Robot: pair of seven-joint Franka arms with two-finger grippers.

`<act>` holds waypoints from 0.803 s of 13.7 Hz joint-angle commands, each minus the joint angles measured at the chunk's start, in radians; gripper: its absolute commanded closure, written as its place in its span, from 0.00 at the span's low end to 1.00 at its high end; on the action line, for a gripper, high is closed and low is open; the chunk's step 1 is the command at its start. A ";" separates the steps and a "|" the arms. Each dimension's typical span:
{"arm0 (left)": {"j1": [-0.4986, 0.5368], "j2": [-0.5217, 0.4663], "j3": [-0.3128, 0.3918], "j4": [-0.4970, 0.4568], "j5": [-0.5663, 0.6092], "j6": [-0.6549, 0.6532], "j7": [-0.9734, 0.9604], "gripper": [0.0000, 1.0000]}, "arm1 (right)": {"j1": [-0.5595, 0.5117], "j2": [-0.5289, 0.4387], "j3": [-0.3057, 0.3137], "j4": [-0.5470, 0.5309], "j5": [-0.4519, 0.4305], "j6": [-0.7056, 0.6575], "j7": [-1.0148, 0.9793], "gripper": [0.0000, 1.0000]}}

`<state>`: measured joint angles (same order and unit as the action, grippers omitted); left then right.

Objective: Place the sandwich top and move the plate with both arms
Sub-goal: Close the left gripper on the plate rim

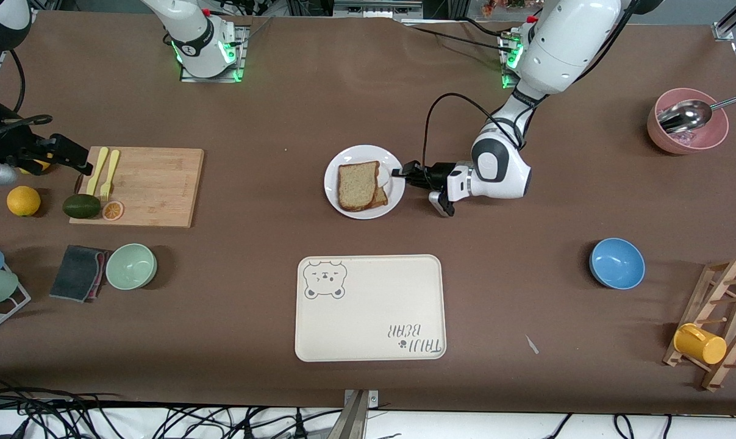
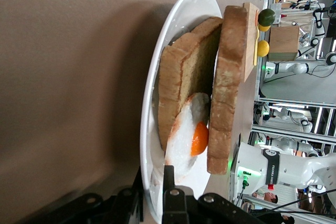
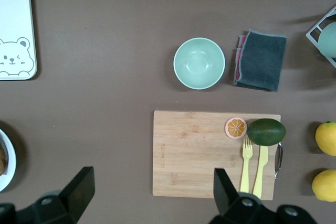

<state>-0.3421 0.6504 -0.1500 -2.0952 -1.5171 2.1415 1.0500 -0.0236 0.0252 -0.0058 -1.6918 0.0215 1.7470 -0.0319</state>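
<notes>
Brown-covered table: round white plate (image 1: 337,196) mid-table, farther than cream bear tray (image 1: 368,308). Pale speckled sandwich top (image 1: 358,185) lies flat on darker slice, rounded end toward tray. Left gripper (image 1: 399,172) pinches plate rim. Right gripper (image 3: 149,192), fingers spread, waits above wooden cutting board (image 3: 202,150).

Brown table (image 1: 270,110). On it: plate (image 1: 337,186), bear tray (image 1: 371,308), cutting board (image 1: 148,186), green bowl (image 1: 131,266), blue bowl (image 1: 617,263), pink bowl (image 1: 688,129), cloth (image 1: 78,272), orange (image 1: 24,200), wooden rack (image 1: 718,323).
</notes>
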 commanded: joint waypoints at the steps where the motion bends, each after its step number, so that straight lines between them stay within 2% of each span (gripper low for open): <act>1: -0.006 -0.002 0.003 -0.011 -0.049 0.006 0.057 0.90 | -0.009 -0.014 0.009 -0.009 0.005 0.006 -0.011 0.00; 5: -0.002 0.000 0.003 -0.011 -0.049 0.006 0.058 1.00 | -0.009 -0.016 0.009 -0.009 0.003 0.002 -0.011 0.00; 11: 0.009 -0.005 0.003 -0.005 -0.048 0.004 0.054 1.00 | -0.009 -0.016 0.009 -0.009 0.005 0.002 -0.011 0.00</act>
<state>-0.3397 0.6539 -0.1479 -2.0955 -1.5182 2.1433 1.0667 -0.0236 0.0251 -0.0050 -1.6918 0.0215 1.7473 -0.0319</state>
